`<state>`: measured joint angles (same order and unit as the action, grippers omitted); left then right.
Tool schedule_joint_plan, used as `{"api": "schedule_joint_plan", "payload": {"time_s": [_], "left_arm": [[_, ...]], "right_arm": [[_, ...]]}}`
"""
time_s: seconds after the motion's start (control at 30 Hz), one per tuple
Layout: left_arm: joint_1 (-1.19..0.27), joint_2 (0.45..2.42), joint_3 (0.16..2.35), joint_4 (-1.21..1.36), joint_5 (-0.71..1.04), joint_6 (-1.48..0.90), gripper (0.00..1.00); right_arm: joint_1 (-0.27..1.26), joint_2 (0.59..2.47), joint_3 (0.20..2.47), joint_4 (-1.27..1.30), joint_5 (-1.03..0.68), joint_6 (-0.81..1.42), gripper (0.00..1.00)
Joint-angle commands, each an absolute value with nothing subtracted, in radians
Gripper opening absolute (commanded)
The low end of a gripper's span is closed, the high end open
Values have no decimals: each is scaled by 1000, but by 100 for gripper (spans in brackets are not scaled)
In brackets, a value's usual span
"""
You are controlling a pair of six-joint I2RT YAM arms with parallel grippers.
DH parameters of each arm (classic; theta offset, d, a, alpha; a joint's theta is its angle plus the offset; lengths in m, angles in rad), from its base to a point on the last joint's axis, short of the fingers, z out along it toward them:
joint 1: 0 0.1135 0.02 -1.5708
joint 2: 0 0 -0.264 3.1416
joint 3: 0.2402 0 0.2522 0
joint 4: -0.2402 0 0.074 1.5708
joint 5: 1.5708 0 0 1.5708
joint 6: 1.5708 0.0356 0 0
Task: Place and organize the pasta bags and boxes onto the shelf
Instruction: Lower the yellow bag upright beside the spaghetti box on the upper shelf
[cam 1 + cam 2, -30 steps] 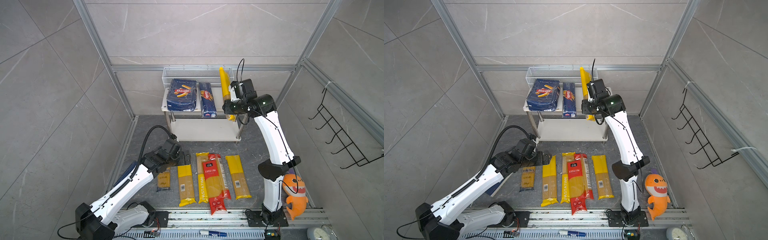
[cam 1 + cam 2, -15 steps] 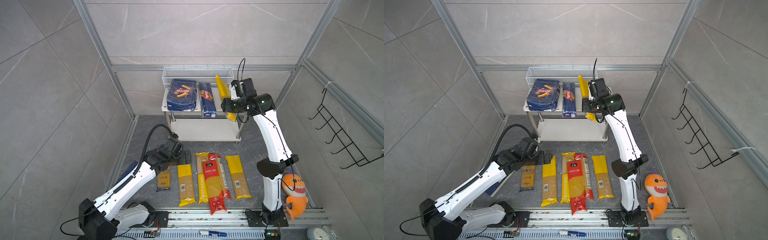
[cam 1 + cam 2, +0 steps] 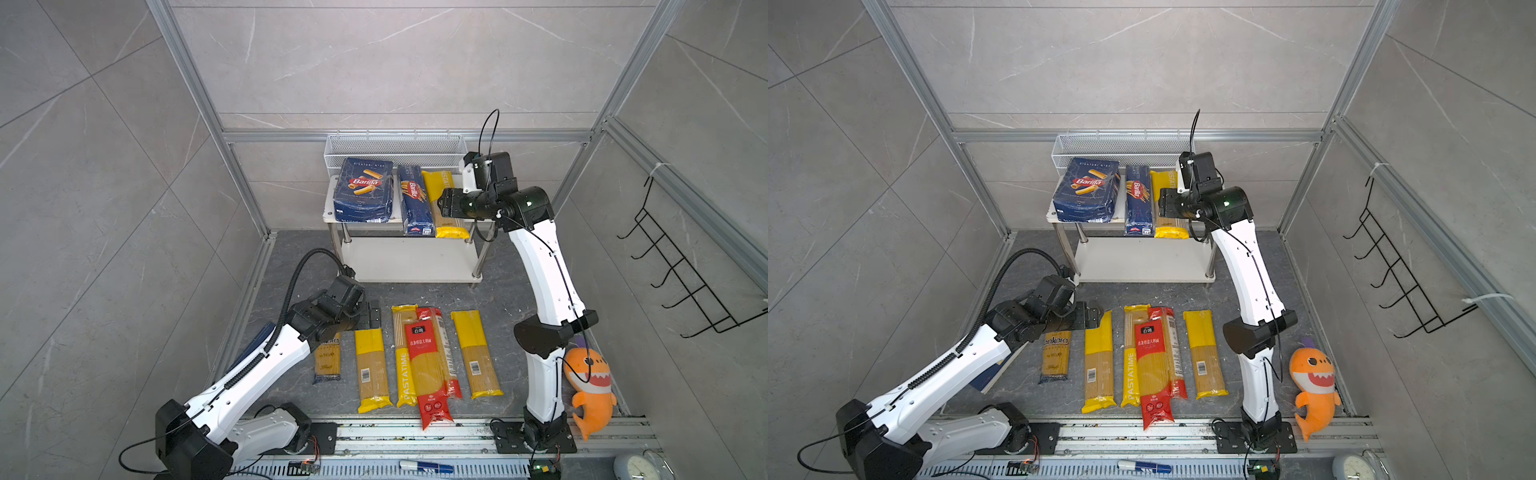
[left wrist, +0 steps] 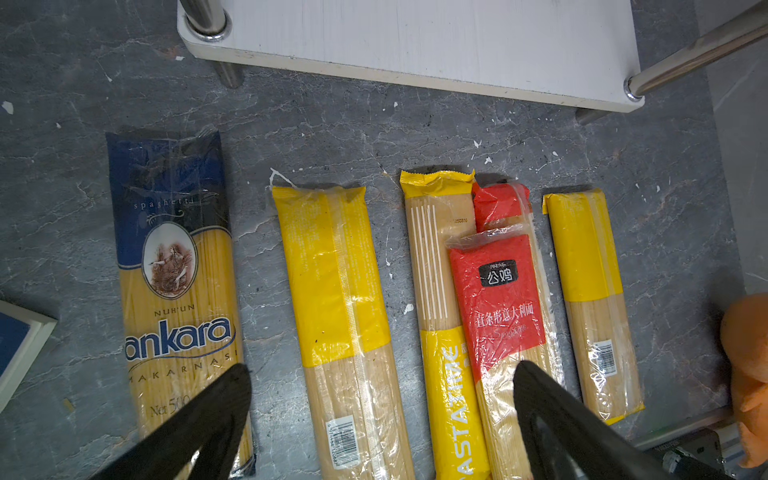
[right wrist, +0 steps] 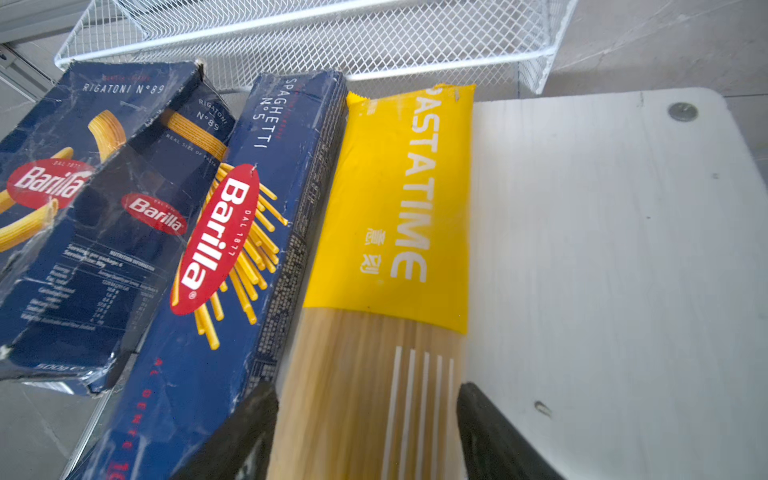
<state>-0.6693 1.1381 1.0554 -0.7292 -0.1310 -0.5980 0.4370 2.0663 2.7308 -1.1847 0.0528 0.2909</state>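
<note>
Both top views first: the shelf already carries three packs lying lengthwise on top. They are the Barilla rigatoni box, the Barilla spaghetti box and, tight against it, a yellow PASTATIME bag. The right gripper sits low over that bag's middle. Down on the floor, the left gripper hovers at the far ends of the loose bags lined up before the shelf.

Left wrist view now: jaws spread wide and holding nothing. One finger hangs over the ankara bag, the other over the red bag, with a plain yellow bag between them. For a clean pick I'd centre on that yellow one and close across its narrow width.

Right wrist view: the jaws stand parted at either edge of the PASTATIME bag, which lies flat on the top board, short of the wire basket. This looks like the let-go. One finger crowds the spaghetti box, so the best way out is to widen a touch and rise straight up without dragging either pack.
</note>
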Motion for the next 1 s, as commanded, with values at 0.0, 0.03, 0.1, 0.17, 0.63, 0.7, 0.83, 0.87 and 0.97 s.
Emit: {"api": "schedule_joint_plan", "payload": {"time_s": [0.0, 0.03, 0.1, 0.17, 0.63, 0.7, 0.83, 0.87, 0.97], "left_arm": [[-667, 1110, 1073, -739, -153, -572, 100], [-666, 1108, 1072, -739, -152, -572, 100], [-666, 1103, 1072, -738, -150, -573, 100], [-666, 1099, 1072, -738, -150, -573, 100], [-666, 1074, 1072, -747, -144, -589, 100], [-666, 1073, 1075, -747, -144, -592, 100], [-666, 1069, 1065, -749, -153, -595, 100], [-666, 1073, 1064, -750, -155, -595, 100], [-666, 1084, 1065, -755, -158, -595, 100]], "right_arm": [[437, 1945, 2662, -1163, 66, 273, 71], [437, 1916, 2622, -1151, 68, 272, 71], [437, 1840, 2512, -1119, 69, 272, 70], [437, 1769, 2410, -1094, 72, 273, 68], [439, 1494, 1885, -963, -27, 313, 50], [440, 1502, 1874, -947, -31, 316, 50], [439, 1537, 1891, -929, -37, 318, 49], [439, 1545, 1899, -927, -37, 318, 49], [439, 1575, 1932, -925, -40, 318, 49]]}}
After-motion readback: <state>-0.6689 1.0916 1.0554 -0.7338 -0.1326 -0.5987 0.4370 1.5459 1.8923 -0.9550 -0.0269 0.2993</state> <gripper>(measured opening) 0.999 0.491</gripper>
